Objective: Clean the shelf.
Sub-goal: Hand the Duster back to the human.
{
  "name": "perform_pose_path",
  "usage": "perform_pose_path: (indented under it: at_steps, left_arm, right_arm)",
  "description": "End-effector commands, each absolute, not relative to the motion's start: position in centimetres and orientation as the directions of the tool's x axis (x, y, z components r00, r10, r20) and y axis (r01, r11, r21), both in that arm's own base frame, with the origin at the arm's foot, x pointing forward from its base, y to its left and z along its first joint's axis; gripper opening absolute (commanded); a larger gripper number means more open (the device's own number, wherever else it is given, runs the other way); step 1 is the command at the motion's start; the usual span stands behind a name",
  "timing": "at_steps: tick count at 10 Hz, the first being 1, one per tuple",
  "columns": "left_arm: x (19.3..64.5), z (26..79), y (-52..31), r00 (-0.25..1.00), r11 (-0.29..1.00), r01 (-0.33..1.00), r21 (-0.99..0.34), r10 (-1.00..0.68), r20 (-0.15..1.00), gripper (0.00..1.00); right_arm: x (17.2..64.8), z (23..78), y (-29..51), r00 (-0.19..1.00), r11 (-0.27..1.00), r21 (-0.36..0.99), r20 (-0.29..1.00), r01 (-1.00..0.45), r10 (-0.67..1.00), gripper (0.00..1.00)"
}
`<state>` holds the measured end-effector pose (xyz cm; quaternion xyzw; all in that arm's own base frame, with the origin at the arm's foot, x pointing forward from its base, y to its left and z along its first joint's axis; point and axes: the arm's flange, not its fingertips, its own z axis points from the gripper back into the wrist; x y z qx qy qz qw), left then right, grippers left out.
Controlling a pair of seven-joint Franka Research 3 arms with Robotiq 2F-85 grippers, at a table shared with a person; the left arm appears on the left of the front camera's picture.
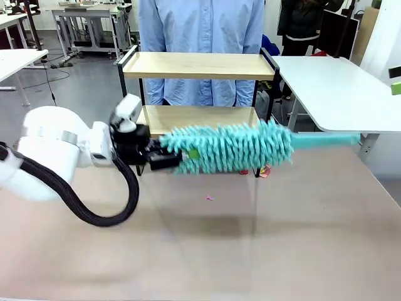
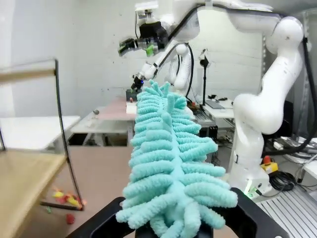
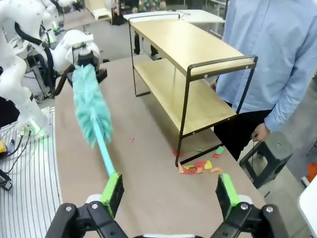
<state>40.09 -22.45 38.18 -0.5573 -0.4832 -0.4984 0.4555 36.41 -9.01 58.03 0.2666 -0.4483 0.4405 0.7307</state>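
The left gripper (image 1: 164,157) has its fingers closed tight on the fluffy end of a teal duster (image 1: 232,149). It holds the duster flat, well above the tabletop (image 1: 207,244) and in front of the shelf (image 1: 197,66). The duster's long handle (image 1: 326,140) sticks out toward the robot's right side.

The right gripper (image 3: 168,193) has its fingers spread wide and holds nothing. In its own view the handle tip sits right by one green finger (image 3: 113,192), but I cannot tell if they touch.

The shelf stands at the far side of the tabletop, right in front of a person in a blue shirt (image 1: 200,25). Both wooden boards look bare. Small bits of colored paper (image 3: 198,166) lie on the tabletop by one shelf leg.

To clean well, I think the fluffy part should slide softly along each board. Holding the handle would work better than holding the fluff, so the right gripper could close on it. Move slowly so the light shelf does not get pushed.
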Motion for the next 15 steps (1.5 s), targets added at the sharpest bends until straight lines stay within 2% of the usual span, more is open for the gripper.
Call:
perform_pose_path:
  at_steps: [1, 4, 5, 7, 8, 10, 12, 15]
  left_arm:
    - [39.7, 45.3, -17.5, 0.005, -0.042, 0.999, 0.001, 0.13, 0.991, 0.17]
    - [40.2, 54.2, -10.6, -0.041, 0.132, 0.991, 0.017, 0.181, 0.983, 0.17]
    - [40.2, 56.3, -7.6, -0.057, 0.229, 0.973, 0.013, 0.188, 0.981, 0.17]
    - [39.2, 58.4, -0.3, -0.1, 0.506, 0.862, 0.018, 0.135, 0.986, 0.17]
    - [38.4, 58.3, 3.1, -0.116, 0.626, 0.78, 0.008, 0.133, 0.984, 0.17]
    - [37.1, 55.7, 7.6, -0.098, 0.781, 0.622, -0.055, 0.148, 0.984, 0.17]
    - [36.4, 52.0, 9.6, -0.088, 0.865, 0.493, -0.094, 0.157, 0.984, 0.17]
    - [35.4, 44.7, 9.3, -0.102, 0.948, 0.311, -0.064, 0.101, 0.99, 0.17]
  right_arm:
    - [36.5, 58.4, -9.0, 0.198, 0.457, -0.019, 0.885, -0.889, 0.422, 1.0]
    - [36.5, 58.4, -9.0, 0.198, 0.457, -0.019, 0.885, -0.889, 0.422, 1.0]
    - [36.5, 58.4, -9.0, 0.198, 0.457, -0.019, 0.885, -0.889, 0.422, 1.0]
    - [36.5, 58.4, -9.0, 0.198, 0.457, -0.019, 0.885, -0.889, 0.422, 1.0]
    - [36.5, 58.4, -9.0, 0.198, 0.457, -0.019, 0.885, -0.889, 0.422, 1.0]
    - [36.5, 58.4, -9.0, 0.198, 0.457, -0.019, 0.885, -0.889, 0.422, 1.0]
    - [36.5, 58.4, -9.0, 0.198, 0.457, -0.019, 0.885, -0.889, 0.422, 1.0]
    - [36.5, 58.4, -9.0, 0.198, 0.457, -0.019, 0.885, -0.889, 0.422, 1.0]
